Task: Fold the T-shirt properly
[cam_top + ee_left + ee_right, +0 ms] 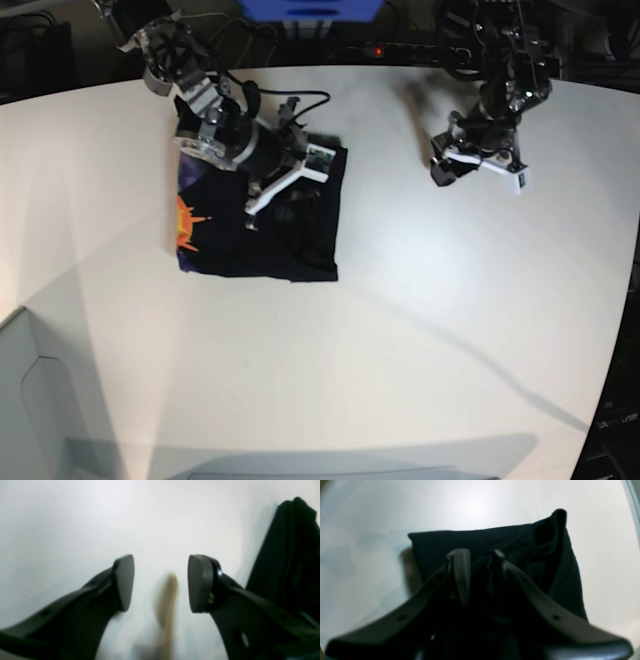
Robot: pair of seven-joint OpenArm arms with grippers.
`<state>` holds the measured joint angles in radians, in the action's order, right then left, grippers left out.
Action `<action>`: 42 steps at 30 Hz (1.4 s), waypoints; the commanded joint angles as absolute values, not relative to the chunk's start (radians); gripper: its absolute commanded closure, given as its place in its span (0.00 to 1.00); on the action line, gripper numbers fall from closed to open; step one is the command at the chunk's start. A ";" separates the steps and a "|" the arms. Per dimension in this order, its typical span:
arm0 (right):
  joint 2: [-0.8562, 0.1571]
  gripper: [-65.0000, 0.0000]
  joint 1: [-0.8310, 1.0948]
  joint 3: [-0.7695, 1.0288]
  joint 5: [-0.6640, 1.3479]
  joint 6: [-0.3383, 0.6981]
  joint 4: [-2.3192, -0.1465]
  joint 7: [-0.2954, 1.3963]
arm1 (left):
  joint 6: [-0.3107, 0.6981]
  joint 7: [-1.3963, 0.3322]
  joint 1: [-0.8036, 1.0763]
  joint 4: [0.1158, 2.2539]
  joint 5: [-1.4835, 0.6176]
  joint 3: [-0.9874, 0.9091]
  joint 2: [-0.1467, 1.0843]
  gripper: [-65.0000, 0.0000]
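The black T-shirt (300, 245) lies folded into a rough rectangle on the white table, left of centre, with an orange sunburst print (188, 222) showing at its left edge. My right gripper (268, 205) hangs over the shirt's upper middle. In the right wrist view its fingers (460, 575) stand a narrow gap apart right at the black cloth (520, 537); whether cloth is pinched between them cannot be told. My left gripper (480, 172) is off to the right over bare table, open and empty (161, 580), with the shirt's edge (295, 555) to its left.
A blurred tan mark (167, 597) lies on the table under the left gripper. A blue box (310, 10) and cables sit beyond the far edge. A grey panel (30, 400) stands at the near left corner.
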<state>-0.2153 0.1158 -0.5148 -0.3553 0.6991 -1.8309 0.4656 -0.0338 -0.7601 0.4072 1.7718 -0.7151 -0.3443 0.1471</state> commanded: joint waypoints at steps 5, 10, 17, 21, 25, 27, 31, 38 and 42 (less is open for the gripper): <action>-0.213 0.77 0.104 -0.513 -0.351 0.698 -1.819 0.449 | -0.033 -0.753 0.407 1.801 -0.725 -0.348 0.153 0.49; -0.213 0.78 0.105 -0.513 -0.351 0.698 -1.819 0.449 | -0.033 -0.753 0.407 1.801 -0.725 -0.348 0.153 0.49; -0.206 1.00 0.104 -0.512 -0.351 0.698 -1.828 0.449 | -0.033 -0.753 0.415 1.801 -0.725 -0.348 0.153 0.49; -0.185 1.00 0.113 -0.516 -0.351 0.698 -1.871 0.450 | -0.033 -0.753 0.420 1.801 -0.725 -0.348 0.156 0.49; -0.142 1.00 0.114 -0.518 -0.351 0.698 -1.885 0.450 | -0.033 -0.753 0.420 1.801 -0.725 -0.348 0.157 0.49; -0.120 1.00 0.116 -0.519 -0.351 0.698 -1.882 0.450 | -0.033 -0.753 0.420 1.801 -0.725 -0.348 0.160 0.49; -0.065 1.00 0.134 -0.519 -0.351 0.698 -1.877 0.450 | -0.033 -0.753 0.420 1.801 -0.725 -0.348 0.162 0.49; -0.073 1.00 0.124 -0.499 -0.358 0.698 -1.886 0.450 | -0.033 -0.753 0.420 1.802 -0.725 -0.340 0.159 0.49; -0.088 0.91 0.124 -0.420 -0.380 0.698 -1.905 0.450 | -0.031 -0.753 0.412 1.863 -0.727 -0.286 0.156 0.47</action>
